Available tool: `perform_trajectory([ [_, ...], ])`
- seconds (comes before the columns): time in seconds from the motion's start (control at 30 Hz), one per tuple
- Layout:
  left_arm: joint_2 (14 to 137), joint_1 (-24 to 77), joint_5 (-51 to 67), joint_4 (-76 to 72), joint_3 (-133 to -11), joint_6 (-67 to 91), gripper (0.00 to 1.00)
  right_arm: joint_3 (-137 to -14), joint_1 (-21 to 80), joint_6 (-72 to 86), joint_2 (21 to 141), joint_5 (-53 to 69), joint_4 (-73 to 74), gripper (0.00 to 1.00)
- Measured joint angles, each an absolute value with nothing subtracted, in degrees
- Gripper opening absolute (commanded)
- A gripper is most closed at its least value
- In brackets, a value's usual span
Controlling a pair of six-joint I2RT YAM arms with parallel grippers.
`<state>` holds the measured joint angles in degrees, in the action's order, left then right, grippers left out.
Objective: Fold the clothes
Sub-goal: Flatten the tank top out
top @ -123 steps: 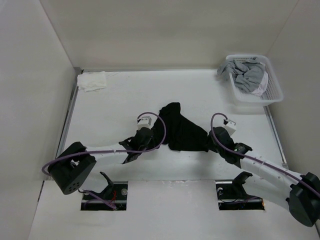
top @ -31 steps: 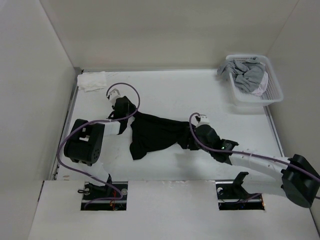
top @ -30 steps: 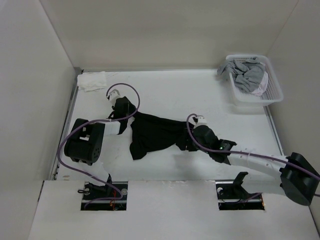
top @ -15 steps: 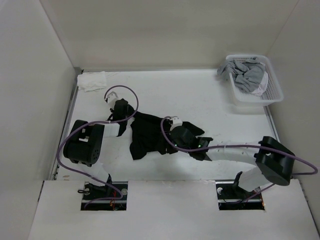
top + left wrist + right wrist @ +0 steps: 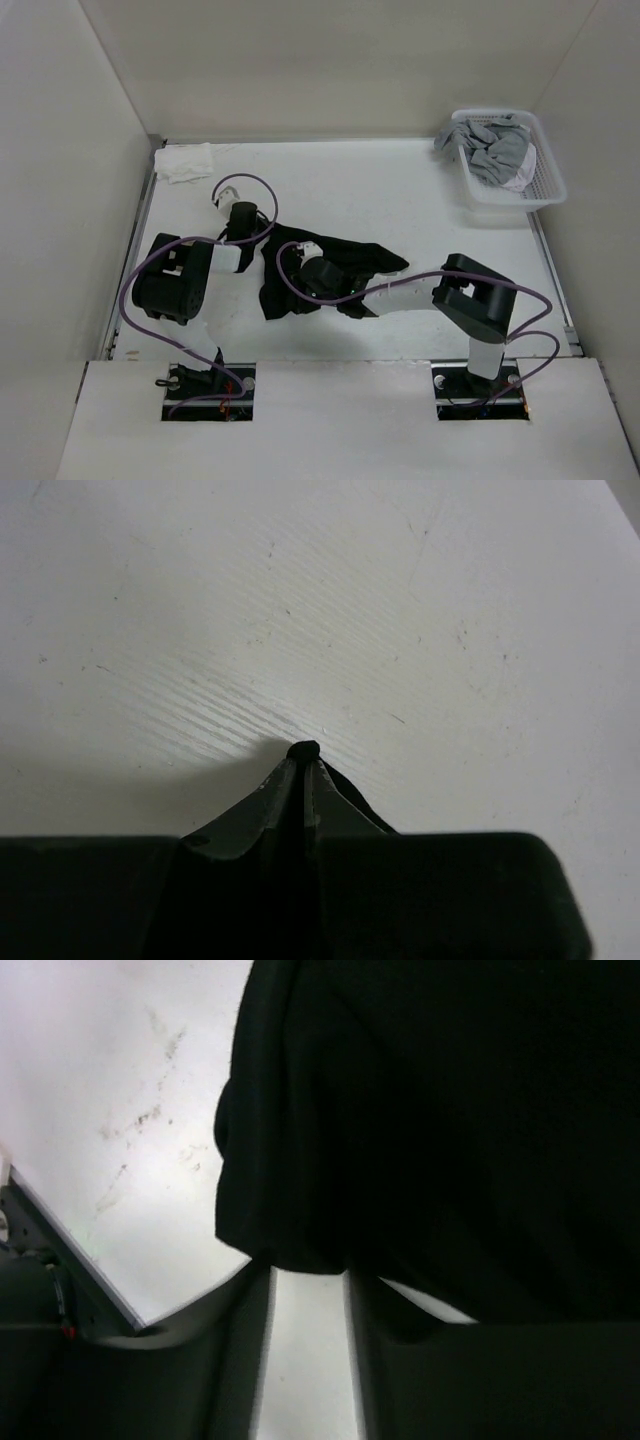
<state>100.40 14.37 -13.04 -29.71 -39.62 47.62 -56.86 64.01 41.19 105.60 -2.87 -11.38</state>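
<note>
right wrist view first: the right gripper has its jaws standing apart, with bare table showing in the gap. a rolled edge of the clothes sits right at the fingertips, not clamped.

left wrist view now: the left gripper is pinched nearly closed. there's a small dark nub at the tip, and whether that is fabric i cannot tell.

up to the top camera: the clothes lie bunched mid-table, just beyond the arm bases. the left gripper is at their left corner and the right gripper is in over them from the right side.

my read is that this is the grab before a fold. to do it well, the right jaws want to slide under that rolled edge and take a clean bite. with the left corner anchored, the cloth should draw flat rather than drag as a heap.

the surface is a white matte table, with a few grey scuffs near its edge. further back there's a white cloth in the far left corner and a white basket of grey garments far right. plain pale walls all round.
</note>
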Motion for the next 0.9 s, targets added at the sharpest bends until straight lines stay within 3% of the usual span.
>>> perform_trajectory([
  [0.1, 99.9, 14.3, -12.9, -30.3, -39.3, 48.3, 0.02, -57.0, 64.0, 41.3, 106.4, -2.5, -12.3, 0.07],
  [0.2, 97.2, 14.3, -12.8, -30.2, -38.3, 48.7, 0.01, -57.0, 64.0, 41.6, 106.2, -2.5, -13.3, 0.02],
  [0.37, 87.4, 13.9, -12.9, -29.1, -35.9, 49.5, 0.00, -51.2, 64.0, 41.8, 95.1, -2.9, -13.8, 0.01],
  [0.67, 60.6, 12.1, -13.4, -20.7, -35.6, 50.0, 0.00, -44.9, 54.7, 41.8, 49.2, -1.1, -12.4, 0.03],
  [0.9, 42.7, 11.6, -13.4, -10.6, -40.8, 49.5, 0.00, -49.9, 42.1, 41.9, 37.8, 1.2, -7.1, 0.03],
])
